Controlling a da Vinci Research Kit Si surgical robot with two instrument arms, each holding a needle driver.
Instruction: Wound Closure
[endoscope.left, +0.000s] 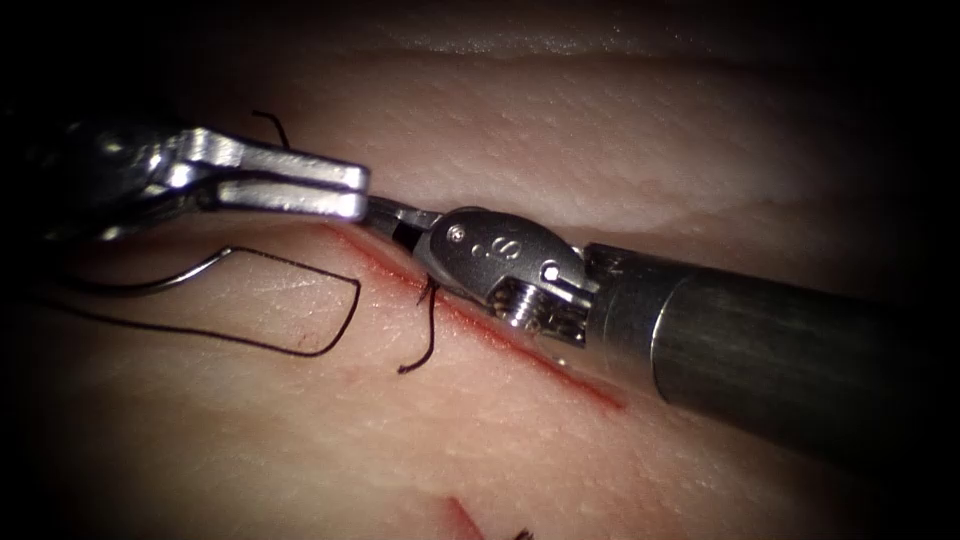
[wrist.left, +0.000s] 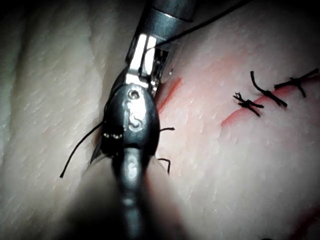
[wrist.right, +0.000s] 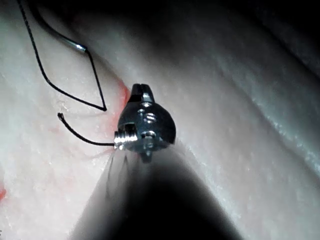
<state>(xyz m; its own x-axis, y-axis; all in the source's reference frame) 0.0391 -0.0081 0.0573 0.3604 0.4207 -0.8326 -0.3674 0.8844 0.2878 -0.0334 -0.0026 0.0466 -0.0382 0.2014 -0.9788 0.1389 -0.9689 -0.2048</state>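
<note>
- Left gripper (endoscope.left: 345, 192): jaws together, thread held.
- Right gripper (endoscope.left: 392, 217): at the cut (endoscope.left: 560, 370); cannot tell its state.
- Needle (endoscope.left: 165, 282): lying free on tissue (endoscope.left: 600, 130), left of cut, thread (endoscope.left: 320, 345) attached.
- Knotted stitches (wrist.left: 247, 103) done; the cut beyond them remains unclosed.

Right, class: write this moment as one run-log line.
left tool: shut on thread | right tool: tip at cut, hold unclear | needle: lying on tissue, left of cut, unheld

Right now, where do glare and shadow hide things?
Endoscope: glare on the left tool, dark rim hides its shaft; needle lies unheld on tissue left of the cut. Right wrist: right tool's shaft shadows the tissue. Right tool's hold unclear.
</note>
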